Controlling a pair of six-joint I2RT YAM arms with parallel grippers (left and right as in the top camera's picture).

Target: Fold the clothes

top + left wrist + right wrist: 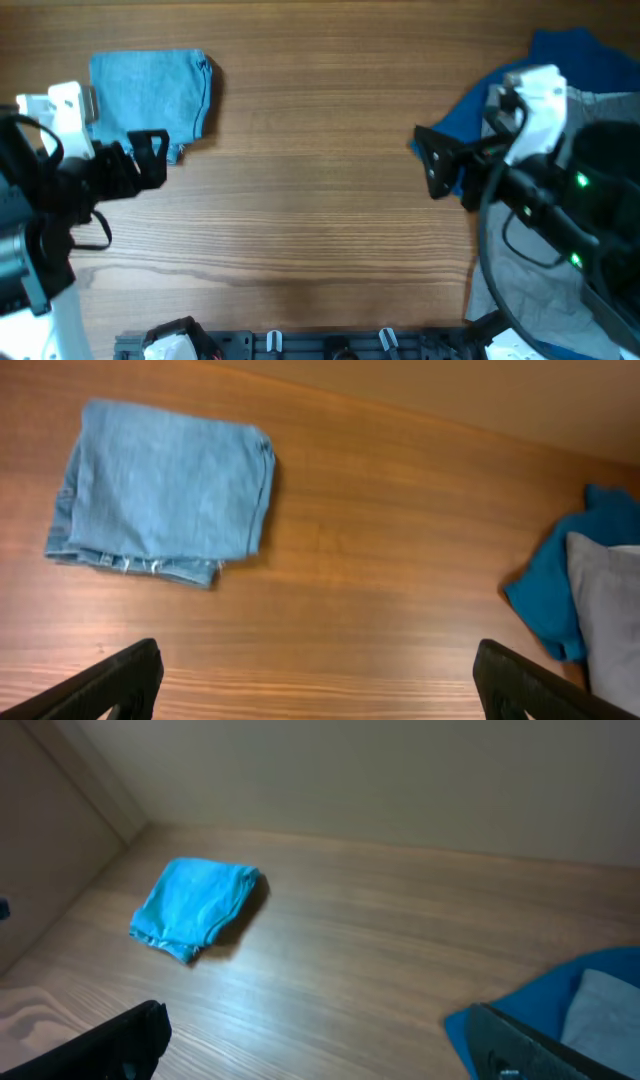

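The light-blue jeans (150, 95) lie folded into a compact square at the far left of the table. They also show in the left wrist view (165, 490) and in the right wrist view (195, 905). My left gripper (150, 158) is open and empty, just in front of the folded jeans; its fingers show in the left wrist view (320, 690). My right gripper (432, 160) is open and empty at the right, above the pile's edge; its fingers show in the right wrist view (320, 1045).
A dark royal-blue shirt (560, 55) and grey-khaki trousers (610, 110) lie piled at the right edge, under my right arm. They also show in the left wrist view, the shirt (560, 585) and the trousers (610, 610). A black rail (300, 345) runs along the front edge.
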